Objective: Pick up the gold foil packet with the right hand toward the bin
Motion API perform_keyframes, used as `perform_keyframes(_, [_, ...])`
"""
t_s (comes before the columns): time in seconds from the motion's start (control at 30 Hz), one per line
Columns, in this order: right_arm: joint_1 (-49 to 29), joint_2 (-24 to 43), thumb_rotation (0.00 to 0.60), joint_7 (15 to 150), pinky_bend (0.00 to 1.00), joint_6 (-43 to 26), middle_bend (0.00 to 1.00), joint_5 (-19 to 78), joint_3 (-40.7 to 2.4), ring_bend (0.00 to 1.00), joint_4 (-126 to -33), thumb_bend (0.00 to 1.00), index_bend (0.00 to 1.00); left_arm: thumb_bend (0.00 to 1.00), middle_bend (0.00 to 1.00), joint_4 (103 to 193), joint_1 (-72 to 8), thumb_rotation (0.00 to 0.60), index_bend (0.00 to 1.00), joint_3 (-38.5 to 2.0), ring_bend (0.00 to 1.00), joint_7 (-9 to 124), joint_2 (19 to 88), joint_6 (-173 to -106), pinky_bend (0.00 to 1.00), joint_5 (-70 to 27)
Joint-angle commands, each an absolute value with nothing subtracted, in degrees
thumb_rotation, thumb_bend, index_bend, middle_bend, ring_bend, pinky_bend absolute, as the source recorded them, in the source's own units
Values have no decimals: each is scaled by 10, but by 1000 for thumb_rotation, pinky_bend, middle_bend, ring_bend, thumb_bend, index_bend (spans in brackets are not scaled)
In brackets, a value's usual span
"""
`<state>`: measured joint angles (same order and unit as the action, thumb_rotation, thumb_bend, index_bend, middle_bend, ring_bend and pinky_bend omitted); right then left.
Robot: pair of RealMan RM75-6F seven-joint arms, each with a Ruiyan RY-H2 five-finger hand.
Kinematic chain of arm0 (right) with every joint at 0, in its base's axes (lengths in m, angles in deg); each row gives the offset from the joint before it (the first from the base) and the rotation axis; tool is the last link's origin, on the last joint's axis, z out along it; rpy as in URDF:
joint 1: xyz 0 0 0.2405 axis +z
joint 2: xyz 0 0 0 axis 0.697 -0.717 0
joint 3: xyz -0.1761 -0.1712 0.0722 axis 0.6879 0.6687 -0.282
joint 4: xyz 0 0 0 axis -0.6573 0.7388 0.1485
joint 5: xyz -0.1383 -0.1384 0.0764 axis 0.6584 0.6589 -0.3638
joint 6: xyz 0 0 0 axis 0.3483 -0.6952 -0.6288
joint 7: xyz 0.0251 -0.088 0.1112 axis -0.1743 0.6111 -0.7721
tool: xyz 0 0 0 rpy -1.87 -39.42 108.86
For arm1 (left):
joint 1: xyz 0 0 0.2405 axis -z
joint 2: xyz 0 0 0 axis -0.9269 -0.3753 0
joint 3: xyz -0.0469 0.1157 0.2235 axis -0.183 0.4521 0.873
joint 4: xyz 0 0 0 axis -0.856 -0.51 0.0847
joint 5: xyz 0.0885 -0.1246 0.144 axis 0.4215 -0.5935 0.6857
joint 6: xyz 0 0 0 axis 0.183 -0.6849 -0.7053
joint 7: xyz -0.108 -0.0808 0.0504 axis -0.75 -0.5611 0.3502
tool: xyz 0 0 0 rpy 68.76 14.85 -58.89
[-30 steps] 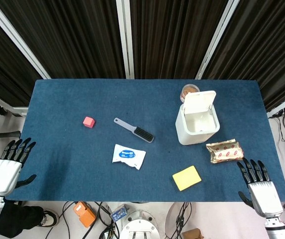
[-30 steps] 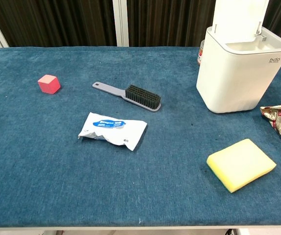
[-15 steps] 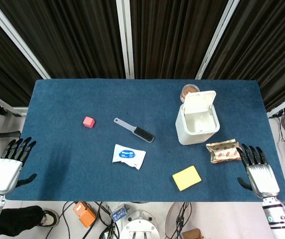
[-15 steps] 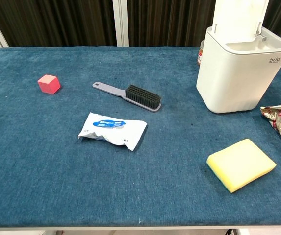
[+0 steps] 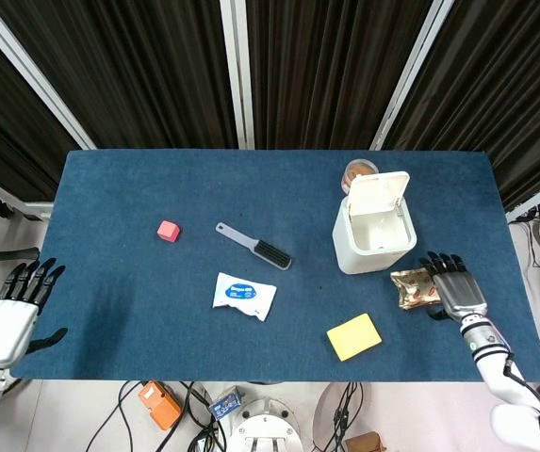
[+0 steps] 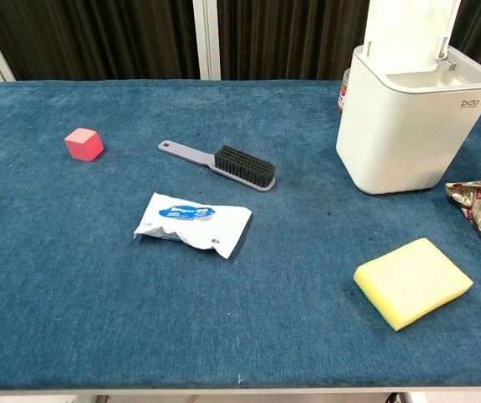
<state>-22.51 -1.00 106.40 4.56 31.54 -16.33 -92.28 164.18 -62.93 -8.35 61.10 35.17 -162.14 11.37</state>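
Observation:
The gold foil packet (image 5: 412,287) lies on the blue table just right of the white bin (image 5: 374,229), whose lid stands open. In the chest view the packet (image 6: 479,202) is cut off by the right edge, below the bin (image 6: 410,122). My right hand (image 5: 454,285) hovers over the packet's right end with fingers spread and holds nothing; whether it touches the foil is unclear. In the chest view only a dark fingertip of it shows at the right edge. My left hand (image 5: 10,315) is off the table's left front corner, fingers apart, holding nothing.
A yellow sponge (image 5: 353,336) lies near the front edge, left of the packet. A white wipes packet (image 5: 243,296), a grey brush (image 5: 253,246) and a pink cube (image 5: 167,230) lie across the middle and left. A brown-lidded jar (image 5: 356,173) stands behind the bin.
My right hand has moved from beyond the front right edge down and leftward, onto the table and over the packet's right end. The left hand has stayed put.

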Motion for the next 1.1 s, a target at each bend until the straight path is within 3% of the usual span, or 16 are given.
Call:
perform_keyframes(0.03, [-217, -1, 600, 1062, 384, 51, 368, 308, -156, 320, -906, 369, 554, 92, 0, 1641, -629, 600, 0, -83, 0, 610, 352, -1622, 3, 115])
perform_keyframes(0.1, [-216, 4, 600, 1057, 473, 46, 483, 311, -154, 432, -896, 371, 686, 93, 0, 1641, -629, 600, 0, -83, 0, 611, 353, -1622, 3, 114])
perform_keyframes(0.23, [-230, 5, 600, 1013, 582, -1, 606, 350, -154, 547, -886, 383, 831, 92, 0, 1641, -630, 600, 0, -83, 0, 611, 353, -1623, 3, 115])
perform_keyframes(0.5, [-311, -57, 600, 848, 609, -198, 629, 482, -146, 564, -902, 385, 862, 93, 0, 1641, -629, 600, 0, -84, 0, 612, 354, -1621, 3, 114])
perform_keyframes(0.67, [-336, -108, 600, 750, 611, -292, 629, 523, -170, 565, -941, 385, 862, 93, 0, 1643, -627, 600, 0, -84, 0, 618, 356, -1617, 3, 114])
perform_keyframes(0.9, [-272, -101, 600, 713, 611, -270, 629, 502, -242, 565, -1035, 385, 845, 93, 0, 1645, -623, 600, 0, -85, 0, 629, 359, -1607, 3, 108])
perform_keyframes(1.1, [-194, -11, 600, 748, 603, -227, 629, 415, -307, 560, -1051, 386, 820, 93, 0, 1645, -622, 600, 0, -86, 0, 626, 356, -1605, 3, 106])
